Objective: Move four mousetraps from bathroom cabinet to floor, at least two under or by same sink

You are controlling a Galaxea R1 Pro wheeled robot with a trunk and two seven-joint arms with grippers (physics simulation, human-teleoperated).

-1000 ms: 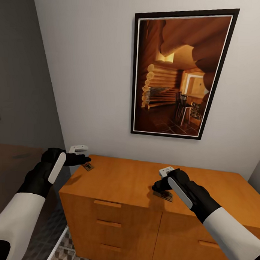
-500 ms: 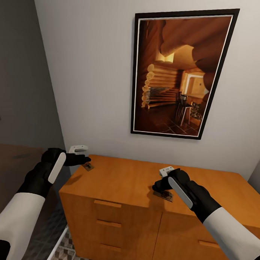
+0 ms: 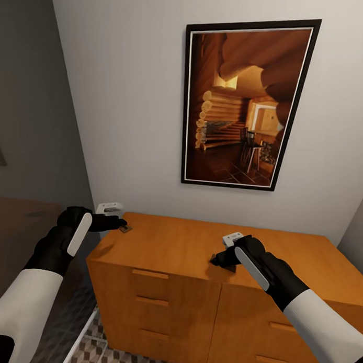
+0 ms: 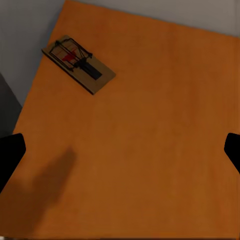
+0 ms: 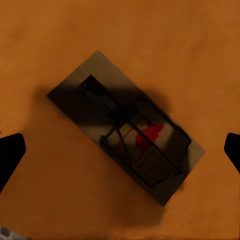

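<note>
Two mousetraps lie flat on the cabinet top: one near its left rear corner, by the left gripper; another beneath the right gripper. Both grippers' fingers are spread, holding nothing.

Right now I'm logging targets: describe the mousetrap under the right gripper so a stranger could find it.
Find the orange-brown cabinet below the framed picture. On its top, near the front edge, the right gripper hovers over a mousetrap. The other mousetrap sits at the top's back left corner.
</note>
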